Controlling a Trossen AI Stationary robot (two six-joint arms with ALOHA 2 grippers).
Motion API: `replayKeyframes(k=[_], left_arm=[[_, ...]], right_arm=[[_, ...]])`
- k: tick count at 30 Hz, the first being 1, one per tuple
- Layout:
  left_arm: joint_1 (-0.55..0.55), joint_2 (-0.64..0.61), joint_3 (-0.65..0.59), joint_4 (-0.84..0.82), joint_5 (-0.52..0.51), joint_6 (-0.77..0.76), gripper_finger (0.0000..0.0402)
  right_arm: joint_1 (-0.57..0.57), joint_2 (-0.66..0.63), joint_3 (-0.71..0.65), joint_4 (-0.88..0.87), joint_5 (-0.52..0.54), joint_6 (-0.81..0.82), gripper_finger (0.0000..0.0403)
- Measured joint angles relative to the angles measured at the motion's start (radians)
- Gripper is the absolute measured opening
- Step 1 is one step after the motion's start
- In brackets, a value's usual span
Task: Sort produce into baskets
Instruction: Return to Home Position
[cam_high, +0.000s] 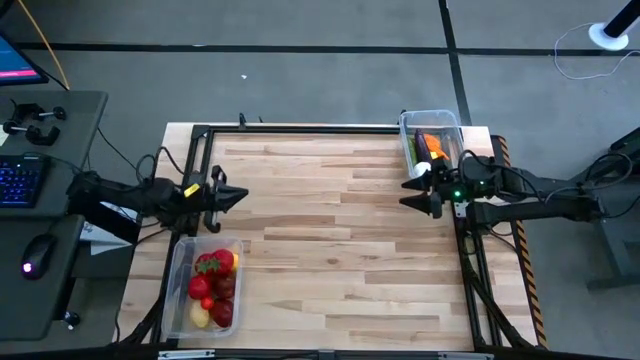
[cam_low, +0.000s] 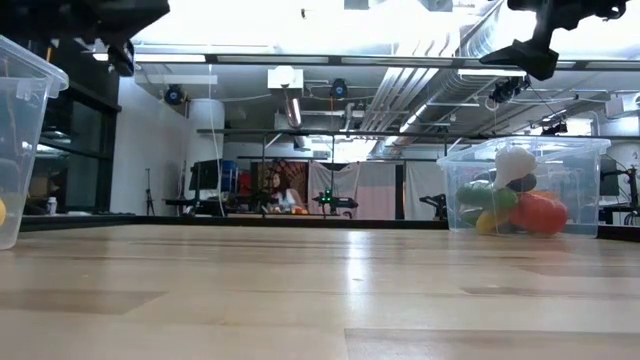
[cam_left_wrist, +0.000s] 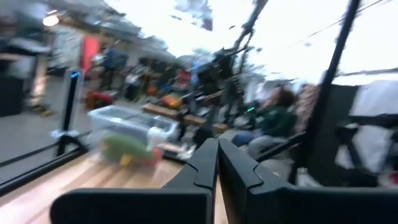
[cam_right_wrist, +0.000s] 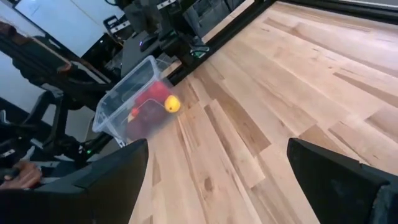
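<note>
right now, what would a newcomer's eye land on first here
Two clear bins of produce: the red-fruit bin at a corner beside the left tool, the green-and-orange bin beside the right tool. Between them the wooden table holds nothing loose; the left tool is shut, the right open.

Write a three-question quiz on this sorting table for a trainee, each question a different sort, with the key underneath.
1. True or false: the left gripper is clamped on a cucumber.
2. Multiple choice: which colour dominates the produce in the bin beside the left arm? A) red B) green C) purple
3. Fill in: the right gripper, beside the far bin, has its fingers ____ (open or shut).

Key: 1 false, it is shut on nothing; 2 A; 3 open.
</note>
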Motion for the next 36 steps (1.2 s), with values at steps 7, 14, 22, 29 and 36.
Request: replayKeyframes(k=[7, 14, 22, 29, 36], left_arm=[[0.019, -0.2, -0.17, 0.044, 0.057, -0.003, 0.0], [0.027, -0.272, -0.173, -0.063, 0.053, 0.012, 0.0], [0.028, -0.262, -0.172, -0.092, -0.021, -0.063, 0.0], [0.028, -0.262, -0.172, -0.11, -0.02, -0.063, 0.0], [0.028, -0.262, -0.172, -0.11, -0.022, -0.063, 0.0]], right_arm=[[0.0, -0.014, 0.0, -0.057, -0.046, 0.005, 0.0376], [0.0, -0.137, 0.0, -0.193, -0.074, 0.008, 0.0376], [-0.001, -0.376, -0.188, 0.1, -0.092, -0.1, 0.0376], [-0.041, -0.382, -0.618, 0.955, -0.221, -0.135, 0.0376], [-0.094, -0.333, -0.664, 1.008, -0.337, -0.329, 0.0376]])
